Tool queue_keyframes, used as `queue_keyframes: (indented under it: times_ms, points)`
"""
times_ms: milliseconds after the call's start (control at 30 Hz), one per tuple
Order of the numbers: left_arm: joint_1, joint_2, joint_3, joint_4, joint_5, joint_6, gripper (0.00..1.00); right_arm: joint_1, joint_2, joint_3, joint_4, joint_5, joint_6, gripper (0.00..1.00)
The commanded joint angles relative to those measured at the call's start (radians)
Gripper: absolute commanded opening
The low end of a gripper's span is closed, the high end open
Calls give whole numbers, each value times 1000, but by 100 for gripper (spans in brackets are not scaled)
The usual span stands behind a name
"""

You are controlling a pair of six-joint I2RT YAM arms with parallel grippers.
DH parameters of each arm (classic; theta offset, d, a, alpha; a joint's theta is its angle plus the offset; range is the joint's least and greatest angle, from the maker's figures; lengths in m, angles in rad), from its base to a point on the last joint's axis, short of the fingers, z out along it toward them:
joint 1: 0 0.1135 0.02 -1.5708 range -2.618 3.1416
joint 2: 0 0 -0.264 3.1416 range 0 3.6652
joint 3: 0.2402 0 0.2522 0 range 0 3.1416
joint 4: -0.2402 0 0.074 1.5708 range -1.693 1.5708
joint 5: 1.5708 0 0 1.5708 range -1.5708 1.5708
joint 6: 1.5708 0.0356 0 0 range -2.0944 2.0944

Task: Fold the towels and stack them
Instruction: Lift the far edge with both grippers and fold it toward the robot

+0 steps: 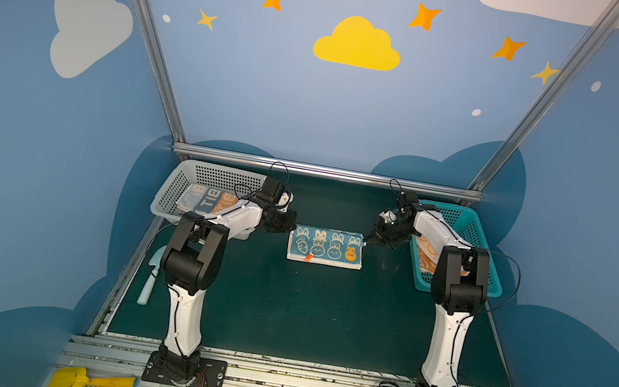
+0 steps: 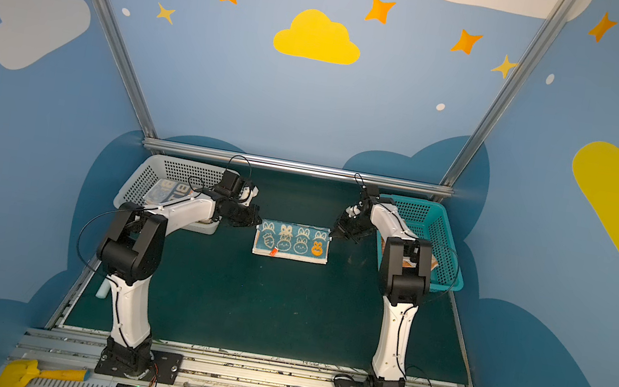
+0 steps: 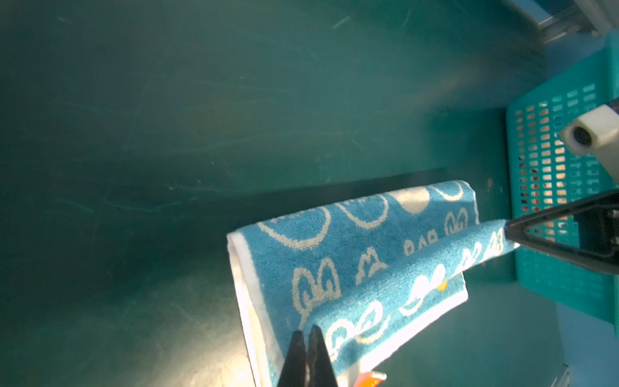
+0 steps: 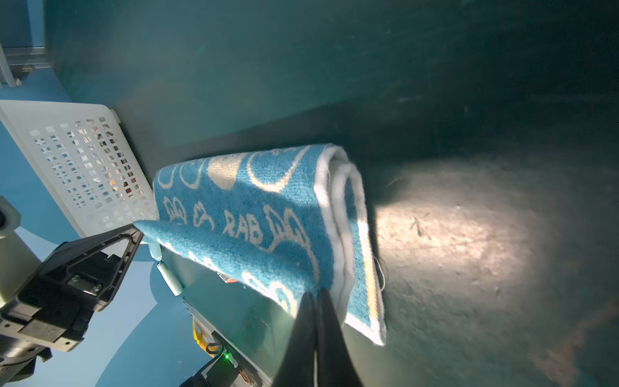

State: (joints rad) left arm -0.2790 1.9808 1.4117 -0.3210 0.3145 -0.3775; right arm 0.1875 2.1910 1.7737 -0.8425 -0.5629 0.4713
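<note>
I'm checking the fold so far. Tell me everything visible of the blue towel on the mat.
The blue towel is terry, printed with cream rabbits and one orange one, white-edged, with an orange tag at its near edge. It lies folded on the green mat; the left gripper and right gripper pinch its far corners, raised slightly.

Left arm [image 1: 192, 310] and right arm [image 1: 442, 350]: white link shells, bulky black joint housings. Thin black cables [image 1: 175, 316] run along the shells. Base plates [image 1: 212, 373]: black, rectangular, silver screws. Wrist camera [image 3: 589, 134]: white housing, dark lens. Fingers [image 3: 569, 255]: black, tapered, with triangular cut-outs.
</note>
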Motion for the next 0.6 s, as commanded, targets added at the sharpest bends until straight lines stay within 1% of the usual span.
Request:
queue_keyframes:
  times_ms: [0,300,567]
  points:
    - [4,-56,-32,-11,-16,10,3,-11,-80,-36,-34,13,-16,0]
    - [-1,-90,-116,15,-26,-1,3,-8,-146,-212,40,1,-13,0]
    - [-9,-76,-163,36,-29,-7,3,-2,-148,-320,92,4,-16,0]
